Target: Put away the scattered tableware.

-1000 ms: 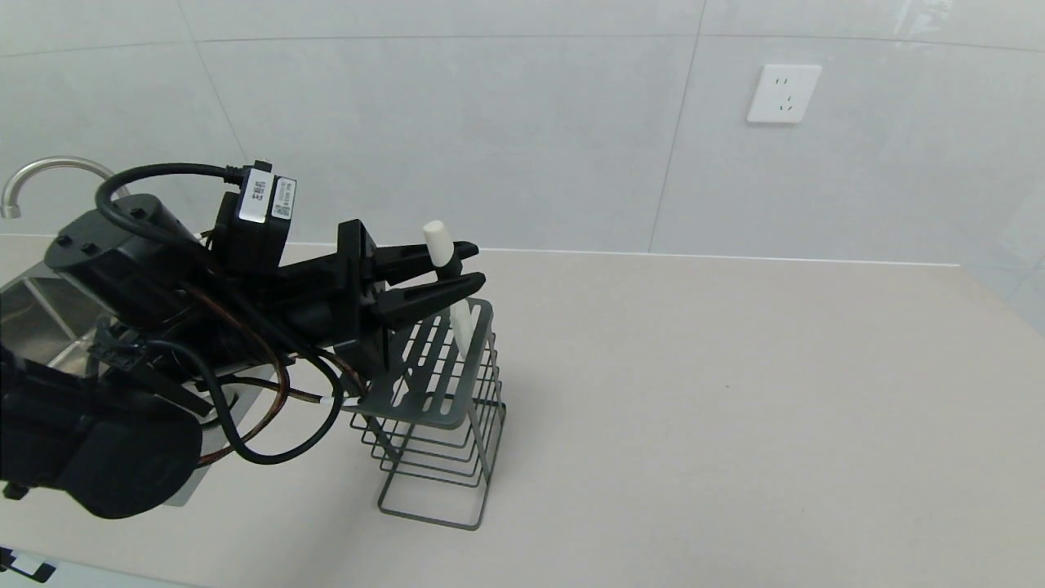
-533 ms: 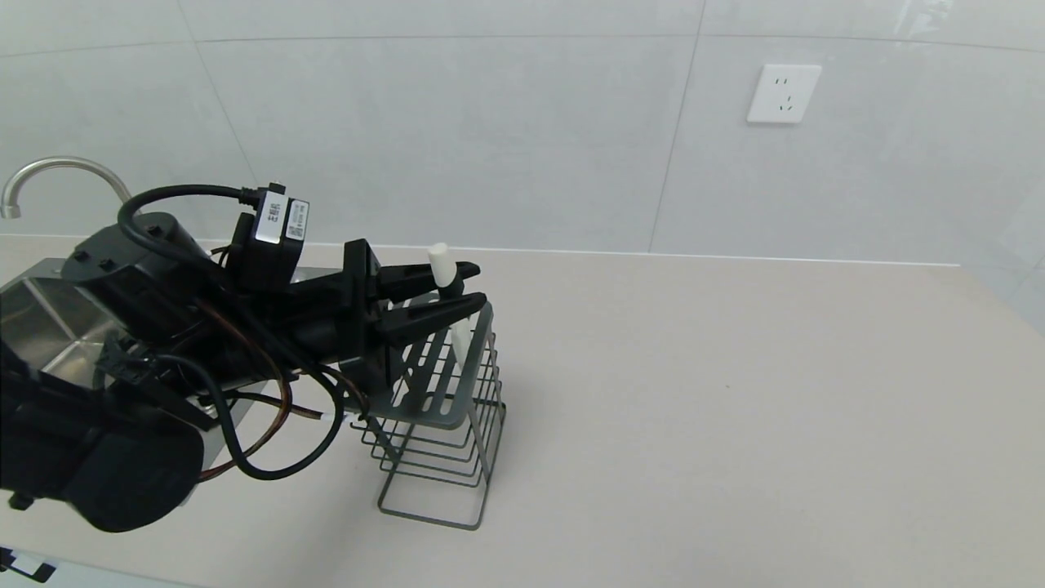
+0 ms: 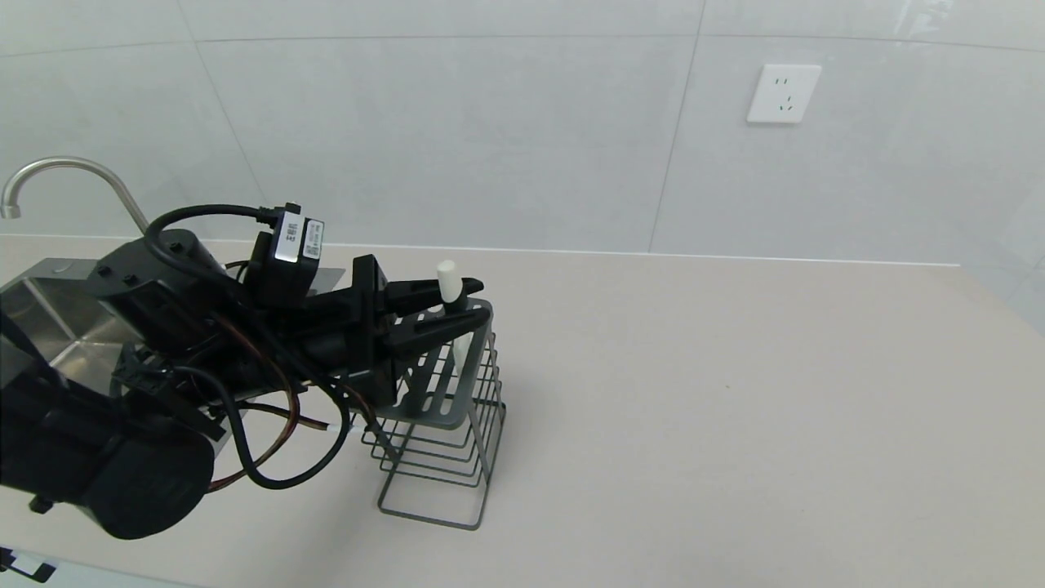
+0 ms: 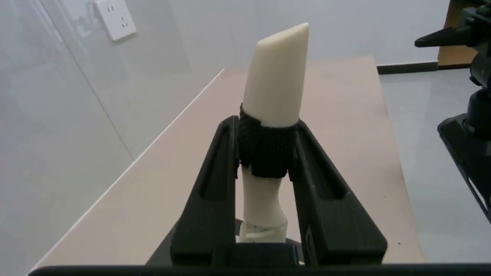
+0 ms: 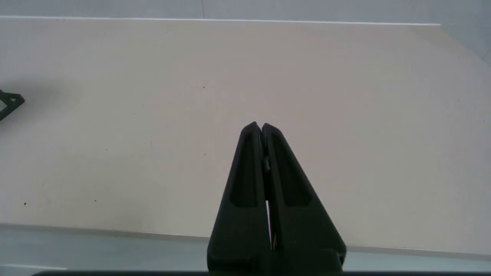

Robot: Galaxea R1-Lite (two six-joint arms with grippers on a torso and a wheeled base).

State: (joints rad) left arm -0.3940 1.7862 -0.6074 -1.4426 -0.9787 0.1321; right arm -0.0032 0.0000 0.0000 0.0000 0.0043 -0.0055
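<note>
My left gripper (image 3: pixel 483 300) clamps the handle (image 3: pixel 446 276); I'd lower it plumb through the rack (image 3: pixel 437 457) slot before letting go.

A kitchen: steel sink (image 3: pixel 51 320), curved faucet (image 3: pixel 57 162), tiled wall (image 3: pixel 490 122), countertop (image 3: pixel 735 392).

Rack (image 3: pixel 437 457) on counter (image 3: pixel 735 408), right of sink (image 3: pixel 45 314)

The head camera is looking down from up high at the counter (image 3: pixel 735 408) and wall (image 3: pixel 490 122), with the socket (image 3: pixel 784 93) at 1 o'clock, while the wrist cameras are peeking from close behind the left gripper (image 4: pixel 266 130) toward that same socket and the right gripper (image 5: pixel 262 130) over that counter.
</note>
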